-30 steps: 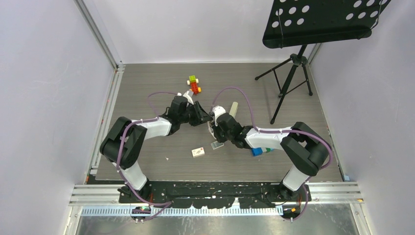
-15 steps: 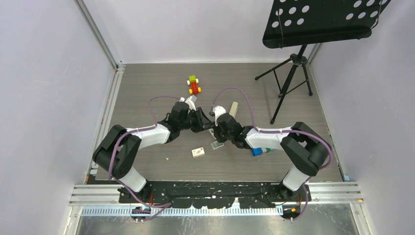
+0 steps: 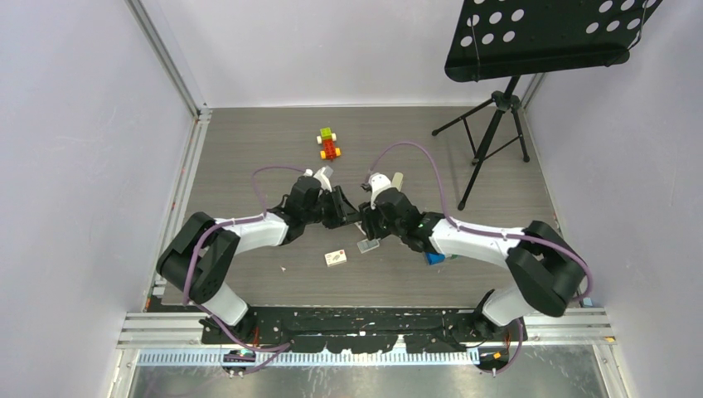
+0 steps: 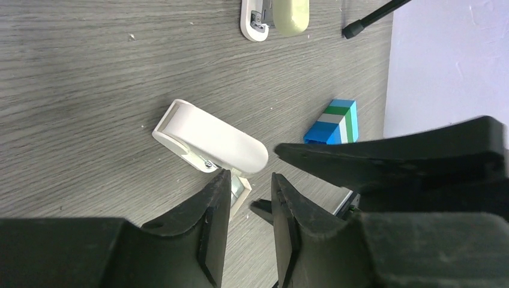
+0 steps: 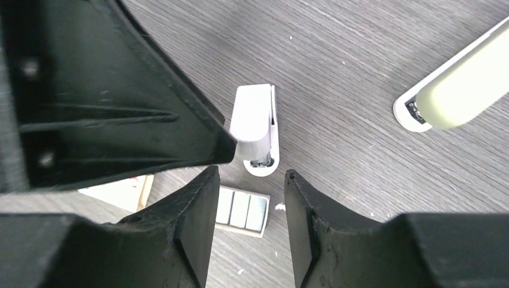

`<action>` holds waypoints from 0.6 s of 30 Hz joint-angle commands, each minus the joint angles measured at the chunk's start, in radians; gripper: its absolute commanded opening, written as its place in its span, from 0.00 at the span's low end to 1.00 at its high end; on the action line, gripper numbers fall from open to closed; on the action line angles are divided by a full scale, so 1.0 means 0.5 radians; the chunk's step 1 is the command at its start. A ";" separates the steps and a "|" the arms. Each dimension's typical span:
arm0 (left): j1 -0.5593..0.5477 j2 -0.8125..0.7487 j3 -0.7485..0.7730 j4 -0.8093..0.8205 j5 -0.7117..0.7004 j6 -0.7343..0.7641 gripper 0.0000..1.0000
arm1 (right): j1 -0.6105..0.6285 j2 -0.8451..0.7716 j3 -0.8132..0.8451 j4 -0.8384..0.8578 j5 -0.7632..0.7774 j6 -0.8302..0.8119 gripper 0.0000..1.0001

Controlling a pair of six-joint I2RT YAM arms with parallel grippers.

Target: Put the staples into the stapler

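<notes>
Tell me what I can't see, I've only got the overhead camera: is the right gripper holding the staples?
Observer: No. In the right wrist view the right gripper is open, and the staples lie flat on the table under the gap.
Operator: And the left gripper?
Observer: Its wrist view shows the left gripper slightly open. The metal end of a stubby white piece sits at its tips but does not span the gap.
Operator: Is the stapler free?
Observer: Yes. The stapler lies apart from both grippers, with a bit of metal showing at one end.
</notes>
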 commanded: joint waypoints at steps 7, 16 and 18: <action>-0.035 -0.057 0.007 -0.067 -0.073 0.112 0.38 | 0.010 -0.350 0.196 -0.566 0.021 0.146 0.52; -0.072 -0.090 -0.024 -0.230 -0.121 0.211 0.40 | 0.010 -0.372 0.320 -0.719 0.080 0.185 0.53; -0.075 -0.148 -0.016 -0.285 -0.132 0.234 0.40 | 0.010 -0.335 0.364 -0.769 0.085 0.195 0.54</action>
